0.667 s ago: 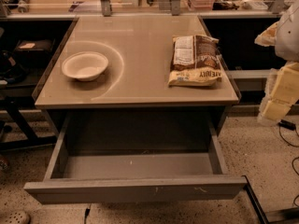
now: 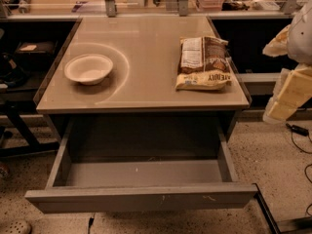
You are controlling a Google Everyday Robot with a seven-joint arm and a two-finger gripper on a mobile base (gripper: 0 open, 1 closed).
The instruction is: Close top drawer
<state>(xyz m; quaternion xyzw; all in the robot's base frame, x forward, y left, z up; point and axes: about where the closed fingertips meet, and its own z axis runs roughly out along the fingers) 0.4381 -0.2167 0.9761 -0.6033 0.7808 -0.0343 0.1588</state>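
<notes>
The top drawer (image 2: 141, 197) is a wide, shallow grey metal drawer under the table top. It stands pulled far out toward me and its inside is empty. Its flat front has small pale scratch marks (image 2: 209, 198) right of centre. My arm with the gripper (image 2: 291, 89) shows as white and pale yellow parts at the right edge, beside the table and above the floor. It is apart from the drawer and higher than its front.
On the table top (image 2: 146, 82) stand a white bowl (image 2: 88, 68) at the left and a chip bag (image 2: 203, 62) at the right. Dark shelving (image 2: 24, 57) flanks the table. Cables (image 2: 300, 130) lie on the speckled floor at the right.
</notes>
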